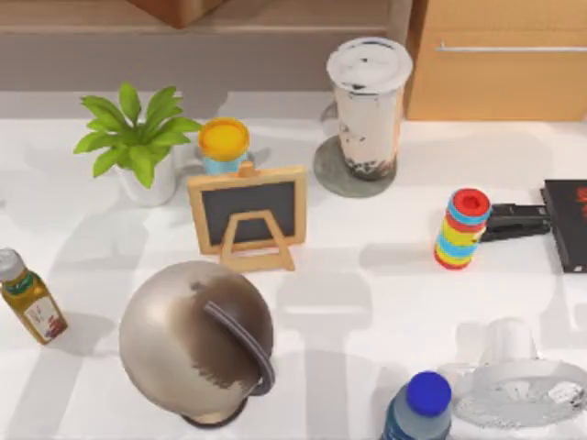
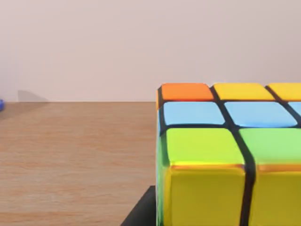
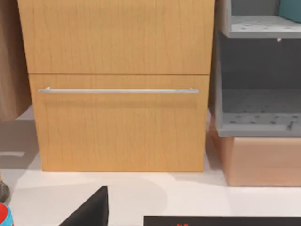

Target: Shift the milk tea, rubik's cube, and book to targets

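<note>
Close before the left jaws, the rubik's cube is seen, presumably carried toward its target; grip cannot be told.

Dark wedge of left end effector near its camera, right end effector likewise

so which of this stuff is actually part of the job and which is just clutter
Part of the job:
- milk tea, standing on the grey disc
- rubik's cube, close before the left wrist camera
- black slab with red marks

Just lying about:
- potted plant
- chalkboard easel
- globe
- ring stack
- blue-capped bottle
- oil bottle
</note>
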Controlling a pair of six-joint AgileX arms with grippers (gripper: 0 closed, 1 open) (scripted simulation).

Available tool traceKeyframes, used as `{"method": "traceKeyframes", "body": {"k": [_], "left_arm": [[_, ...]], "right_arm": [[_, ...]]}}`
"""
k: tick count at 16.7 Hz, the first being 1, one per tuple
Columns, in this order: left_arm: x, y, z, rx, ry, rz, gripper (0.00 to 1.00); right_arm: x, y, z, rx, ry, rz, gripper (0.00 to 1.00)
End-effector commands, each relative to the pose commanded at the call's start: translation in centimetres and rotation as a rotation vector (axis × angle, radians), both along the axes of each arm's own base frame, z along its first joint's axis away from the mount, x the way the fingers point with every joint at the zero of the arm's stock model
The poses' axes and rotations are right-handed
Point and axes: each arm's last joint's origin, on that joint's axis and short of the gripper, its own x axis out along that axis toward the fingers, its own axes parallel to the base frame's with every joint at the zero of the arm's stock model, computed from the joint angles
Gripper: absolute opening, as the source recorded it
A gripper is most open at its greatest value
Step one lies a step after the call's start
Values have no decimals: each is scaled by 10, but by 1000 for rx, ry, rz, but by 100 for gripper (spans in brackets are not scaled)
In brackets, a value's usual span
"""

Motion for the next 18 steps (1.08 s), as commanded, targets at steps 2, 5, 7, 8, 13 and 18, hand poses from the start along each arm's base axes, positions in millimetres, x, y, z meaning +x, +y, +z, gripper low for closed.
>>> {"method": "traceKeyframes", "body": {"k": [2,5,7,8,13,18], "left_arm": [[0,0,0,0,0,0,8],[0,0,0,0,0,0,30],[0,0,0,0,0,0,45],[0,0,0,0,0,0,53],[0,0,0,0,0,0,90],[0,0,0,0,0,0,100]], "right_arm": [[0,0,0,0,0,0,100],[0,0,0,0,0,0,100],[0,0,0,0,0,0,100],[0,0,0,0,0,0,100],[0,0,0,0,0,0,100],[0,0,0,0,0,0,100]]}}
